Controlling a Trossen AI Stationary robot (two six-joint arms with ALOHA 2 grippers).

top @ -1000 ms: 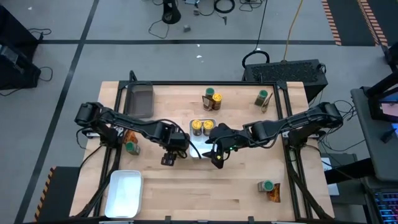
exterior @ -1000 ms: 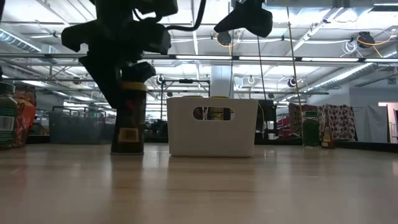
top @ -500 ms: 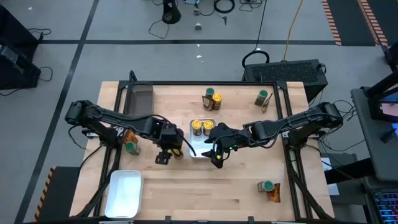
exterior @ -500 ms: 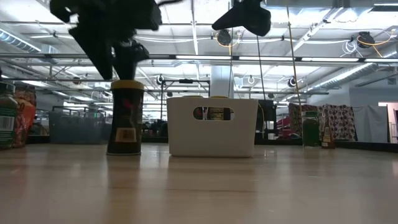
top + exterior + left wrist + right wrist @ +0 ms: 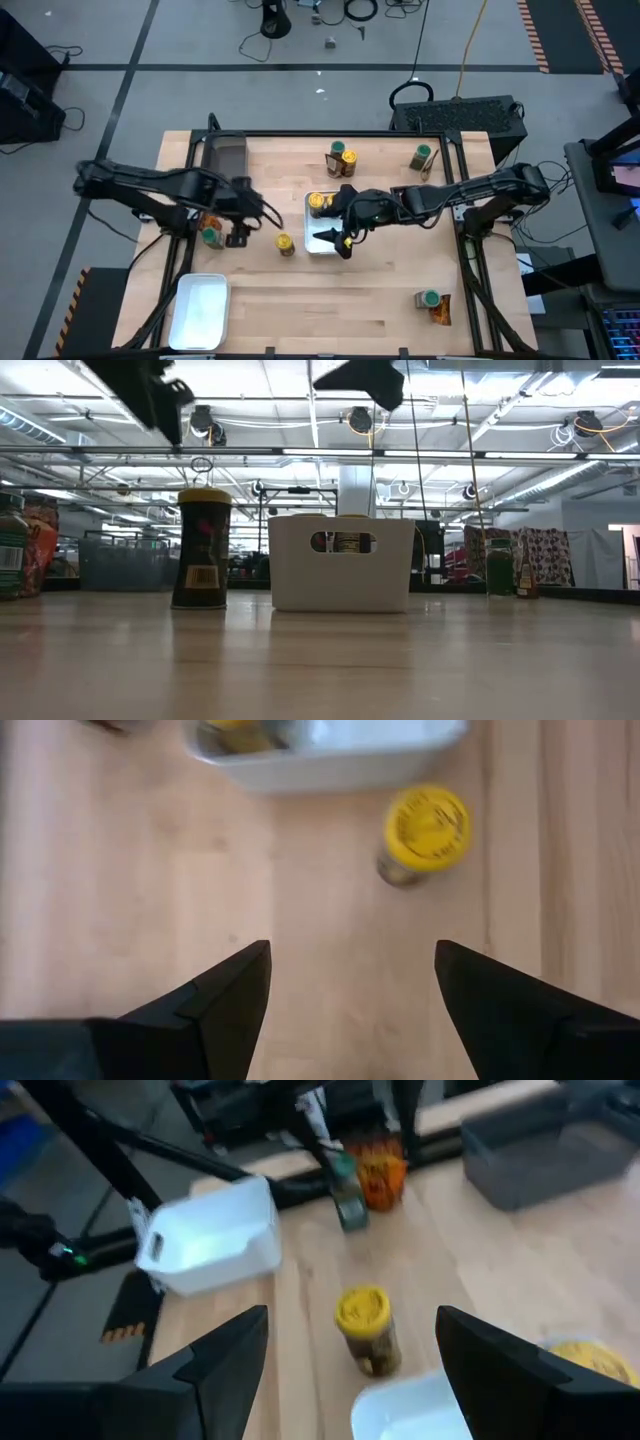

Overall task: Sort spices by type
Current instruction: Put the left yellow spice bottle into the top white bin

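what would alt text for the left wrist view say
A yellow-lidded spice jar stands upright on the bare wooden table, just outside the rim of a white tray. The open left gripper hovers above the table, holding nothing.

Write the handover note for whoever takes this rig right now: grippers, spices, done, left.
Left gripper: open, empty, over the table's left side near the green-lid jar and packet.
Right gripper: open, empty, above the centre tray.
Done: yellow-lid jar is in that tray. Another yellow-lid jar stands upright on the table just left of it, not in it.
Left: that loose jar; the green and yellow pair at the back; green jar with packet back right; green jar with packet front right; the left green jar and packet.
White tray front left is empty; dark bin back left.
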